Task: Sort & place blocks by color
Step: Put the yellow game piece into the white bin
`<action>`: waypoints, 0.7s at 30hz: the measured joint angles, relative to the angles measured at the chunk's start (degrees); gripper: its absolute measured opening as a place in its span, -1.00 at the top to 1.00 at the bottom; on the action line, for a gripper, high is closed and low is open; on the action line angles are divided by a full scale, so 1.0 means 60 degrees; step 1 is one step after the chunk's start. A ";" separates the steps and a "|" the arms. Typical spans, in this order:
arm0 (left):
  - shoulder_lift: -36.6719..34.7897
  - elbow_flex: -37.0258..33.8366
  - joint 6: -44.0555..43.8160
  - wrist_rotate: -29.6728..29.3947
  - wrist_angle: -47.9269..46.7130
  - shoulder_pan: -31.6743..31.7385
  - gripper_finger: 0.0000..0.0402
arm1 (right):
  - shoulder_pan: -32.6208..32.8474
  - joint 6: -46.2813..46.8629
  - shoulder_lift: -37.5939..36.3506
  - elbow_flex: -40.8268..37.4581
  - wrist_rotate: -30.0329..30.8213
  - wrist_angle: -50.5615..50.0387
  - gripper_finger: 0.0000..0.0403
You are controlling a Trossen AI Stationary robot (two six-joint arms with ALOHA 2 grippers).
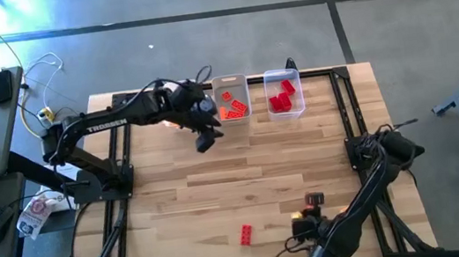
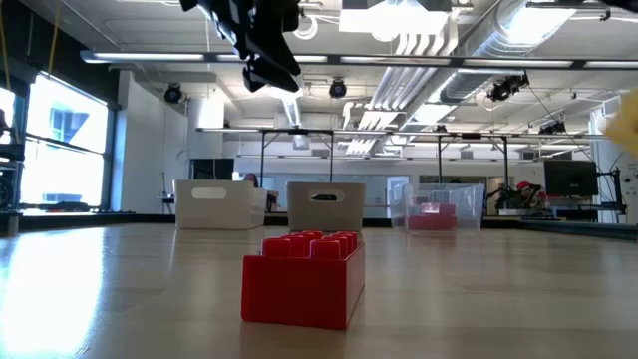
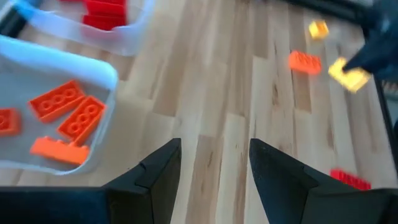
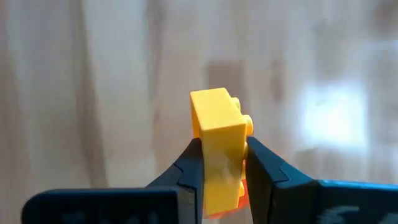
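My right claw (image 4: 221,171) grips a yellow block (image 4: 217,134) above the bench's (image 1: 186,205) near edge; I should carry it level, squeezing firmly. My left claw (image 3: 211,168) hangs open beside the orange-block bin (image 3: 59,68).

Overhead view looks straight down, low view level across the table (image 1: 303,150); both share bins (image 1: 231,99).

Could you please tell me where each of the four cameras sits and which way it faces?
High view: overhead, straight down on both arms.
Low view: table-top height, level past the small red studded plastic brick; left arm above.
Left wrist view: over the open left tool, beside the grey bin.
Right wrist view: right tool clamping a yellow brick.
Shared: the red brick, in high and low views.
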 joint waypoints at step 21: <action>0.0343 0.0000 0.1969 0.0007 0.1596 -0.2061 0.12 | -0.0592 0.1791 -0.2191 0.0024 0.6043 -0.0285 0.73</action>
